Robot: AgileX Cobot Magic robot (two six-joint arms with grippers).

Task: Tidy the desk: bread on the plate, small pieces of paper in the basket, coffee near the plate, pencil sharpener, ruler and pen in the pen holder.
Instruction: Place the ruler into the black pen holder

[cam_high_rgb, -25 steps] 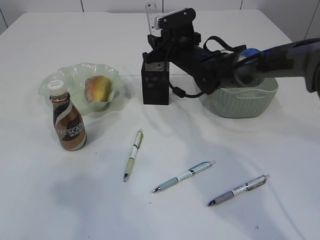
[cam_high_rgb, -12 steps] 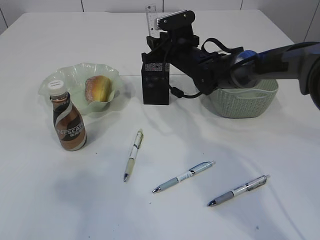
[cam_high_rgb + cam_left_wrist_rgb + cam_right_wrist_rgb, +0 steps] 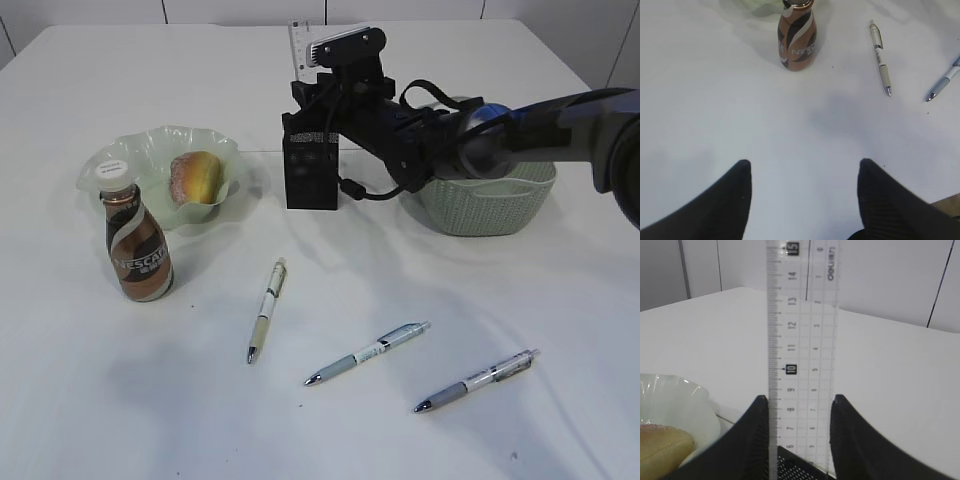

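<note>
Nearest on the white desk (image 3: 90, 400) lie three pens, well apart: a blue-grey one at right (image 3: 477, 380), a pale blue one in the middle (image 3: 367, 353), and a cream one further left (image 3: 267, 309). The left gripper (image 3: 802, 200) hovers above bare tabletop with its two dark fingers spread and nothing between them.

Further back at left stands the brown Nescafe coffee bottle (image 3: 137, 240) with its white cap, just in front of the wavy pale green plate (image 3: 140, 155). The speckled golden bread roll (image 3: 196, 178) lies in that plate.

Near the middle stands the black mesh pen holder (image 3: 311, 172). The right gripper (image 3: 800, 432) is just above it, fingers clamped on the two long edges of the clear ruler (image 3: 802, 340), which stands upright, its lower end at the holder's mouth.

To the right, behind the black arm, sits the sage-green basket (image 3: 487, 210).
</note>
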